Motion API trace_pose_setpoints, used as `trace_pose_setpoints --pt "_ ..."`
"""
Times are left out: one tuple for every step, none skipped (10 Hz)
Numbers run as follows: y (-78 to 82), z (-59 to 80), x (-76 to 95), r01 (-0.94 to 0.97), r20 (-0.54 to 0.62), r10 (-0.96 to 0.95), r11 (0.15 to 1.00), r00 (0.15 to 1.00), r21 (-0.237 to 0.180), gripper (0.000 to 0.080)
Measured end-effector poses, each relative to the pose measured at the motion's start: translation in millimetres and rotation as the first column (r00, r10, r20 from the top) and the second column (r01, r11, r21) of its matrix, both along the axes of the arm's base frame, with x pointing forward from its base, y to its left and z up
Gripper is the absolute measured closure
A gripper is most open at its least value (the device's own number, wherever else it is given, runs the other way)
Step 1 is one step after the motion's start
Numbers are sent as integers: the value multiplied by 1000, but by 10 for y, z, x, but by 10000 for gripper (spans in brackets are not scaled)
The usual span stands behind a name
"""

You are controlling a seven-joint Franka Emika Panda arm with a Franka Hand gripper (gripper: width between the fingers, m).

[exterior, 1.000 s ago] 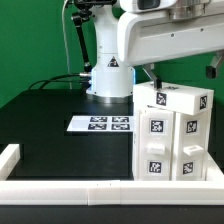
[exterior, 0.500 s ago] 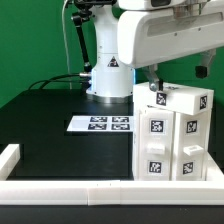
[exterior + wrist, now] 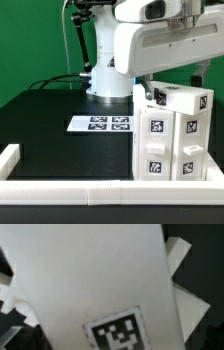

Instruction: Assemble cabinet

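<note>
Since a second ago the arm (image 3: 160, 45) has dropped lower and shifted toward the exterior view's left, so its bulky white body now covers more of the robot's base. It hangs bent over the cabinet (image 3: 175, 135), wrist pointing down over the top panel. The cabinet stands on the black table (image 3: 60, 140) at the exterior view's right, against the white border rail (image 3: 70, 190). The marker board (image 3: 100, 124) lies flat to its left. The gripper is visible; its fingers are apart. The wrist view is filled by a white panel (image 3: 90, 274) carrying one tag (image 3: 120, 332).
</note>
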State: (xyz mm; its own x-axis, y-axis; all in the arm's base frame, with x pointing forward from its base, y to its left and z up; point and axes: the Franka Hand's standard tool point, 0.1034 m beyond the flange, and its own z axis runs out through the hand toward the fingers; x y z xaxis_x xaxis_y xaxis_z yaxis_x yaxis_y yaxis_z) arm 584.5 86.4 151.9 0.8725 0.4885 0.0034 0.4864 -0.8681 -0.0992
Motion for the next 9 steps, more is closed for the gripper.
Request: trace_pose_setpoints --pt "-11 -21 -6 -8 -2 8 1000 1000 0 2" --pt "-18 -32 -9 -9 -4 9 1000 1000 -1 2" --pt "-18 -31 -8 -3 -4 3 1000 1000 -1 109" --pt "-18 -32 -8 13 -6 -13 1000 1000 -2 109" --pt "-18 -32 -8 28 -7 -28 1000 1000 -2 243" --pt "-18 -32 -7 56 -9 -56 998 998 -4 243" --pt "-15 -31 -7 140 -16 -140 990 990 -7 243" --pt "-17 -29 -3 232 -22 -233 973 972 -12 243" --pt "-25 -28 0 325 -29 -326 945 945 -16 243"
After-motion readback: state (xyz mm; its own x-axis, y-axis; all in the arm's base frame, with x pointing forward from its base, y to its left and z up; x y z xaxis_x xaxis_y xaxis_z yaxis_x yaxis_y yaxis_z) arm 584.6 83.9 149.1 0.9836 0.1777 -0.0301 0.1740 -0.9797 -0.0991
